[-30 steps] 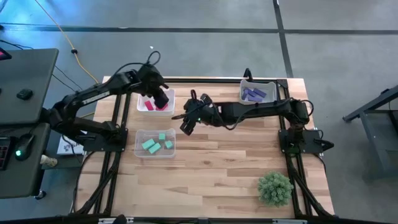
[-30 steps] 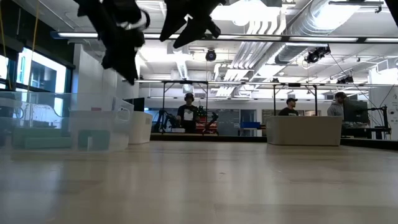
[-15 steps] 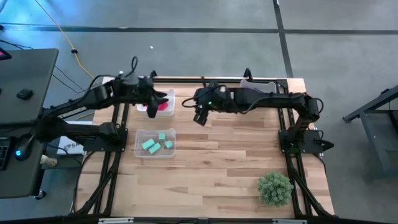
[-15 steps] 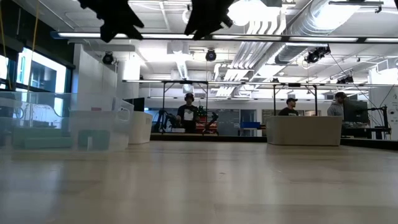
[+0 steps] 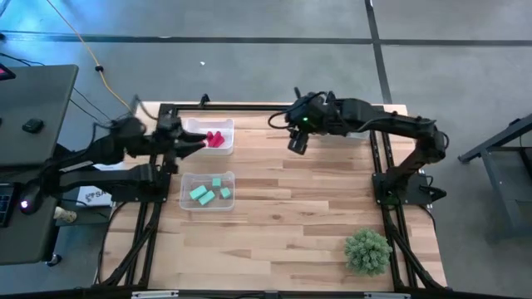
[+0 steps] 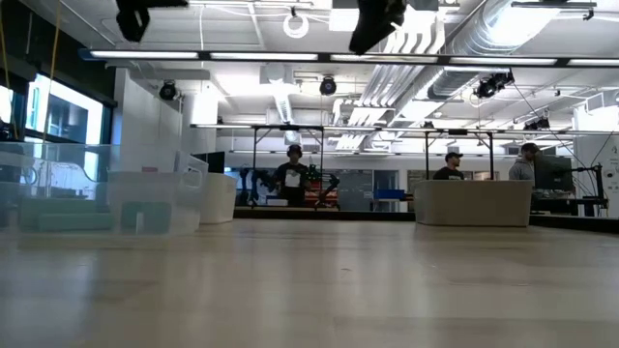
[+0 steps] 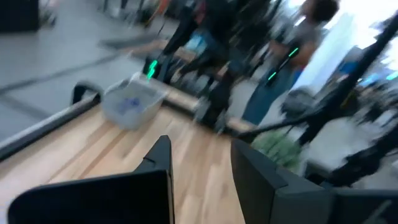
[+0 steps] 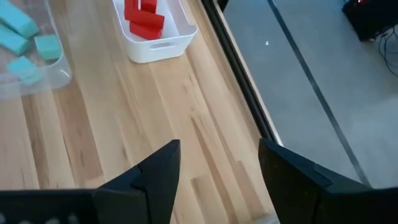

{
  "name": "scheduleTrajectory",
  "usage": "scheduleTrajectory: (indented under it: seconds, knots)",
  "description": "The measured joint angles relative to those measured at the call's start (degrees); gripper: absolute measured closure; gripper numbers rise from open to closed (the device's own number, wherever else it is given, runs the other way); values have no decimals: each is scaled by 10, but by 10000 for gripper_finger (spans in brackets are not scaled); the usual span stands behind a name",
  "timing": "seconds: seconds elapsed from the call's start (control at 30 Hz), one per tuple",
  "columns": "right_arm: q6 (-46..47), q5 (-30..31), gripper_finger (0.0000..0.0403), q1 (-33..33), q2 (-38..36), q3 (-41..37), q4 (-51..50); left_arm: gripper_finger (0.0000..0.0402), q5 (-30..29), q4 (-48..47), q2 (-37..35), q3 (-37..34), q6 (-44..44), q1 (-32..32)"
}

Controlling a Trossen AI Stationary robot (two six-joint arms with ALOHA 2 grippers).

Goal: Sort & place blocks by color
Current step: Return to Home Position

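Red blocks [image 5: 218,139] lie in a white bin [image 5: 199,126] at the table's far left. Teal blocks [image 5: 208,193] lie in a clear bin [image 5: 189,206] just nearer. In the left wrist view, purplish blocks [image 7: 130,104] show blurred in a third bin; in the high view my right arm covers that bin. My left gripper [image 5: 189,143] hangs open and empty beside the red bin's left end, pointing about level across the table. My right gripper [image 5: 298,143] hangs open and empty, high over the far middle, slanting down.
A green spiky plant ball [image 5: 367,251] stands near the table's front right corner. Bare wood [image 5: 291,208] spans the middle and front. A black frame rail [image 8: 236,81] runs along the far edge. People stand in the room beyond.
Both grippers have risen and drawn back, each with its fingers as far apart as before. My left gripper left the red bin, went toward the table's left edge and tipped from pointing down to nearly level. My right gripper went from the table's middle toward the far right.
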Motion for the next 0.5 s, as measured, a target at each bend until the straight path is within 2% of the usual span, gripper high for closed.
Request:
scheduleTrajectory:
  seconds: [0.13, 0.37, 0.5]
  knots:
    - [-14, 0, 197, -3, -43, -42, 16, 321, -1, 18, -59, 0, -3, -22]
    - [25, -26, 197, -5, -193, -248, 141, 323, -35, -6, -142, 0, 19, -53]
    - [69, -42, 197, -4, -279, -337, 191, 321, -65, -9, -175, -14, 39, -61]
